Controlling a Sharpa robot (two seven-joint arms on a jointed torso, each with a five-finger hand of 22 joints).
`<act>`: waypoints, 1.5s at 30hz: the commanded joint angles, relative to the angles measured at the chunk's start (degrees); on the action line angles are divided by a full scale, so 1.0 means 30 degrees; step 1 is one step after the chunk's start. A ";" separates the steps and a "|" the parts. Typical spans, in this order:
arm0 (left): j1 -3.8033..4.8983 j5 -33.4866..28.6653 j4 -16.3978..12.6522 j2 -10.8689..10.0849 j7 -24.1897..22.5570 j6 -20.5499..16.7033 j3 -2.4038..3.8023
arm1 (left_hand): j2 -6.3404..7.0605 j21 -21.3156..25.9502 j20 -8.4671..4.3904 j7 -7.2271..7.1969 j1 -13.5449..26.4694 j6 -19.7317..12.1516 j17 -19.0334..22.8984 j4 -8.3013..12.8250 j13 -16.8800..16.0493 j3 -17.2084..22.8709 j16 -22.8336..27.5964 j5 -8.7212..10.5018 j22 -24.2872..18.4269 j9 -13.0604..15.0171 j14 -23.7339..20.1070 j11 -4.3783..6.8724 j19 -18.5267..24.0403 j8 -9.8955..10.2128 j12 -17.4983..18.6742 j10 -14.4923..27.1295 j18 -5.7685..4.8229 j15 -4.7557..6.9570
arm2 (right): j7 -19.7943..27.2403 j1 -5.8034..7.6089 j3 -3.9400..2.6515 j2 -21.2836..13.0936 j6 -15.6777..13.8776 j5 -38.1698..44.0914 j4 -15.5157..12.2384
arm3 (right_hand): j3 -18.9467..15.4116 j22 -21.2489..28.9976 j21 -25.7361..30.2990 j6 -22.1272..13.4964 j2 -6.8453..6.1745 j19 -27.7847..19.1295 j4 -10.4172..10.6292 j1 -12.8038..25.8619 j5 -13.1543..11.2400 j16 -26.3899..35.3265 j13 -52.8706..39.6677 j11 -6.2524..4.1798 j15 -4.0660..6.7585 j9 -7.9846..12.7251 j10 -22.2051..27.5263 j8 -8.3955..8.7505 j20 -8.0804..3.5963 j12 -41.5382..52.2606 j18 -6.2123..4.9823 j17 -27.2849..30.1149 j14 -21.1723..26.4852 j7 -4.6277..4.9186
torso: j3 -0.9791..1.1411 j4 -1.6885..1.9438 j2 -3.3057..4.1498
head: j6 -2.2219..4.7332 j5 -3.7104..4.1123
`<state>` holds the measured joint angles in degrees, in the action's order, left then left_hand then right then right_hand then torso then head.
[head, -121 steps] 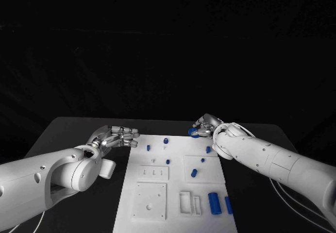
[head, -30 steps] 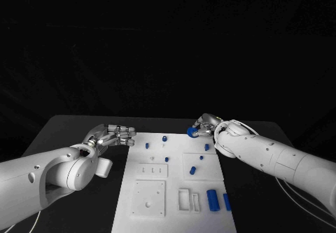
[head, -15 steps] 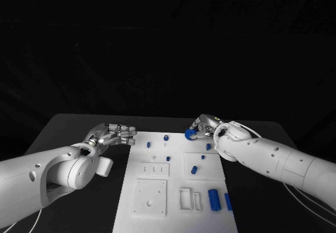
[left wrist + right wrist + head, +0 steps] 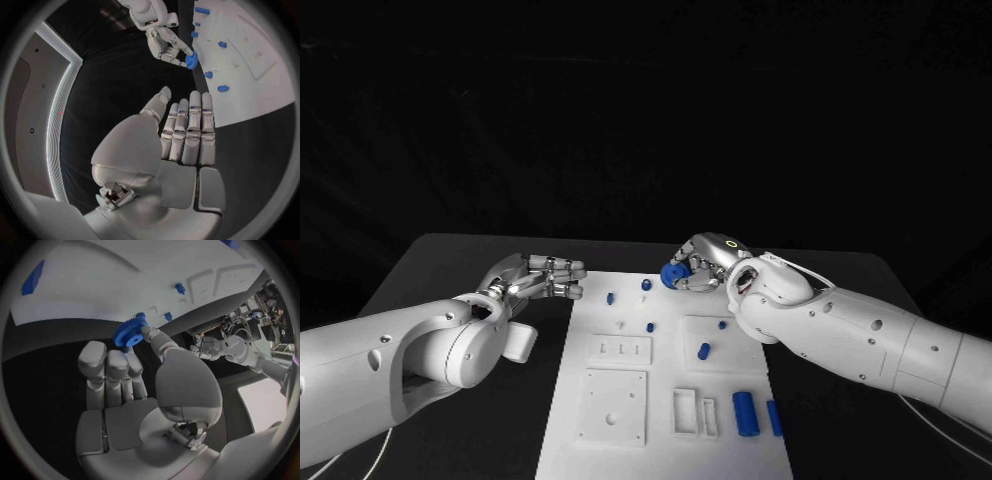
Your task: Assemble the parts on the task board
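Observation:
My right hand (image 4: 708, 262) pinches a blue gear (image 4: 674, 276) between thumb and fingertips, above the far edge of the white task board (image 4: 668, 400). In the right wrist view the gear (image 4: 129, 332) sits at the fingertips of that hand (image 4: 137, 390), over the board's rim (image 4: 94, 290). My left hand (image 4: 538, 277) hovers left of the board's far corner with its fingers straight and nothing in them. The left wrist view shows the left hand (image 4: 181, 135), and beyond it the right hand (image 4: 165, 42) with the gear (image 4: 190, 61).
Small blue pegs (image 4: 612, 298) (image 4: 646, 285) (image 4: 651, 327) stand on the far part of the board. A short blue piece (image 4: 704, 351) lies on a raised square. Two blue cylinders (image 4: 744, 413) lie near the front right. Black table (image 4: 444, 270) surrounds the board.
My right hand has carried the gear a little leftward along the board's far edge. The left hand has barely moved.

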<state>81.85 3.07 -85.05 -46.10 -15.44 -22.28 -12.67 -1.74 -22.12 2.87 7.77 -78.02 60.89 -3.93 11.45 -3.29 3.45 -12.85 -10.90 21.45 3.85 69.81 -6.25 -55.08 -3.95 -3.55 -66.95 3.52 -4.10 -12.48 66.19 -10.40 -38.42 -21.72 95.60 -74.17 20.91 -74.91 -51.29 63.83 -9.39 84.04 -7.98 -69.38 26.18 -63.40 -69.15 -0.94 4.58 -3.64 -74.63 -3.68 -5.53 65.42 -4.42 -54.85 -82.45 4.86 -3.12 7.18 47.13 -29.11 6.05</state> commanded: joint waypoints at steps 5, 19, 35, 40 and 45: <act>0.0038 0.0065 -0.0063 0.0022 -0.0143 0.0094 0.0018 | 0.0120 0.0126 0.0015 0.0012 -0.0002 -0.0171 0.0013 -0.0155 -0.0024 0.0004 -0.0008 0.0083 -0.0018 -0.0001 -0.0094 -0.0010 -0.0148 0.0023 0.0003 0.0098 0.0071 0.0005 | -0.0900 -0.0166 0.0272 0.0136 -0.0524 0.2165 -0.1130 | 0.0225 -0.2140 -0.0112 0.0228 -0.0238 0.0891 0.0131 0.0008 -0.0294 0.0111 -0.0001 -0.0060 0.0137 -0.0024 -0.0054 0.0040 -0.0167 -0.0031 -0.0119 0.0017 -0.0038 0.0006 | -0.0045 0.0061 0.0024 | -0.0003 -0.0220; 0.0039 0.0060 -0.0085 0.0119 -0.0063 -0.0070 0.0018 | 0.0126 0.0140 0.0006 0.0011 -0.0013 -0.0171 0.0013 -0.0159 -0.0023 0.0050 -0.0013 0.0067 -0.0001 -0.0001 -0.0086 -0.0013 -0.0166 0.0020 0.0007 0.0118 0.0075 0.0011 | -0.1469 -0.0293 0.1051 0.1040 -0.0525 0.2662 -0.1006 | 0.0470 -0.2142 -0.0128 0.0318 -0.0311 0.0894 0.0290 0.0005 -0.0354 0.0143 0.0003 -0.0081 0.0153 -0.0024 -0.0051 0.0041 -0.0183 -0.0053 -0.0108 0.0058 -0.0027 -0.0019 | 0.0017 0.0051 0.0069 | 0.0146 -0.0496; 0.0040 0.0059 -0.0064 0.0244 -0.0054 -0.0095 0.0019 | 0.0156 0.0128 0.0005 0.0018 0.0001 -0.0173 0.0014 -0.0154 -0.0024 0.0060 -0.0017 0.0076 0.0023 -0.0001 -0.0078 -0.0029 -0.0173 0.0021 0.0008 0.0159 0.0077 0.0008 | -0.1644 -0.0435 0.1429 0.2072 -0.0633 0.2781 0.0144 | 0.0552 -0.2151 -0.0170 0.0248 -0.0366 0.0909 0.0394 -0.0019 -0.0687 0.0145 0.0003 -0.0067 0.0146 -0.0023 -0.0064 0.0042 -0.0183 -0.0057 -0.0096 0.0074 -0.0039 -0.0002 | 0.0014 0.0126 0.0094 | 0.0133 -0.0866; 0.0041 0.0059 -0.0048 0.0258 -0.0046 -0.0103 0.0019 | 0.0156 0.0128 0.0005 0.0018 0.0001 -0.0173 0.0014 -0.0154 -0.0024 0.0060 -0.0017 0.0076 0.0023 -0.0001 -0.0078 -0.0029 -0.0173 0.0021 0.0008 0.0159 0.0077 0.0008 | -0.1796 -0.0438 0.1500 0.2236 -0.0744 0.2865 0.0500 | 0.0561 -0.2148 -0.0155 0.0237 -0.0367 0.0909 0.0409 -0.0034 -0.0757 0.0158 0.0024 -0.0063 0.0145 -0.0023 -0.0044 0.0041 -0.0182 -0.0086 -0.0099 0.0091 -0.0034 0.0002 | 0.0002 0.0107 0.0080 | 0.0088 -0.0919; 0.0041 0.0059 -0.0038 0.0259 -0.0037 -0.0096 0.0020 | 0.0156 0.0128 0.0005 0.0018 0.0001 -0.0173 0.0014 -0.0154 -0.0024 0.0060 -0.0017 0.0076 0.0023 -0.0001 -0.0078 -0.0029 -0.0173 0.0021 0.0008 0.0159 0.0077 0.0008 | -0.1882 -0.0435 0.1523 0.2298 -0.0947 0.2900 0.0736 | 0.0649 -0.2161 -0.0205 0.0089 -0.0394 0.0916 0.0429 -0.0085 -0.1128 0.0183 0.0059 -0.0039 0.0128 -0.0020 -0.0030 0.0041 -0.0168 -0.0124 -0.0101 0.0127 -0.0033 0.0041 | 0.0000 0.0119 0.0100 | 0.0061 -0.0965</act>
<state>81.85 3.07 -85.08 -45.45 -15.32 -22.49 -12.67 -1.74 -21.83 2.87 7.77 -78.02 60.89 -3.93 11.26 -3.28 3.64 -12.85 -10.90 21.45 3.85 69.81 -6.25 -55.08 -3.95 -3.55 -66.95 3.53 -4.10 -17.26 65.02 -5.91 -31.59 -24.38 103.33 -72.15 22.47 -74.90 -51.58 64.37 -10.30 83.84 -6.71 -69.38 22.96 -63.18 -69.03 -0.91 4.57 -3.62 -74.65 -3.38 -5.73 65.42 -4.40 -54.56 -82.45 4.73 -3.10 7.54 47.41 -28.92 3.22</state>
